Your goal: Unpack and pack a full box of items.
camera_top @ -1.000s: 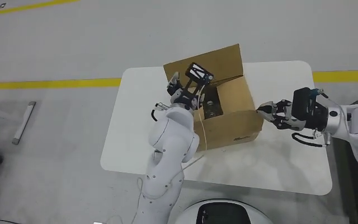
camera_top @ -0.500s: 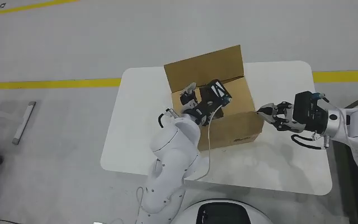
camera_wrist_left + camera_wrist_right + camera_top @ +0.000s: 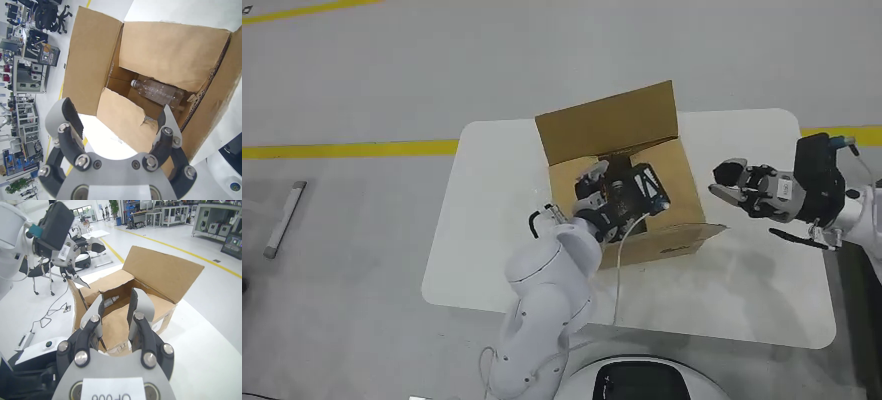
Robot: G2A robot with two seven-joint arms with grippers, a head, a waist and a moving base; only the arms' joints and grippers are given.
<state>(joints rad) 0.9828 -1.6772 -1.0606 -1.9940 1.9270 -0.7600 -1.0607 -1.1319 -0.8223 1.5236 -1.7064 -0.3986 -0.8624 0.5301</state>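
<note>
Cardboard stands open at the top between both arms: the box (image 3: 672, 238) is set near the middle of the white surface (image 3: 742, 290), and its long flap (image 3: 612, 115) is folded up and back so that the inside can be reached from above. One clear plastic bottle (image 3: 157, 92) is seen lying on its side on the bottom of the box. It is partly overhung by two short flaps that lean inward, one of them torn (image 3: 121, 113) at its edge. The left gripper (image 3: 115, 108) is held above the opening and pointed down into it, with its jaws spread wide and nothing between them. This posture is judged to suit a descent onto the bottle. The right gripper (image 3: 725, 182) is held near the box's side wall without touching it, likewise released and empty. It is judged to be placed there so that the box can be steadied or a flap pushed aside. The unpacking is judged unfinished, since the bottle is not yet lifted out. Care is called for by the inward-leaning flaps, on which a finger may be caught. Care is also called for by the light, round bottle, which may roll or be crushed when squeezed.
</note>
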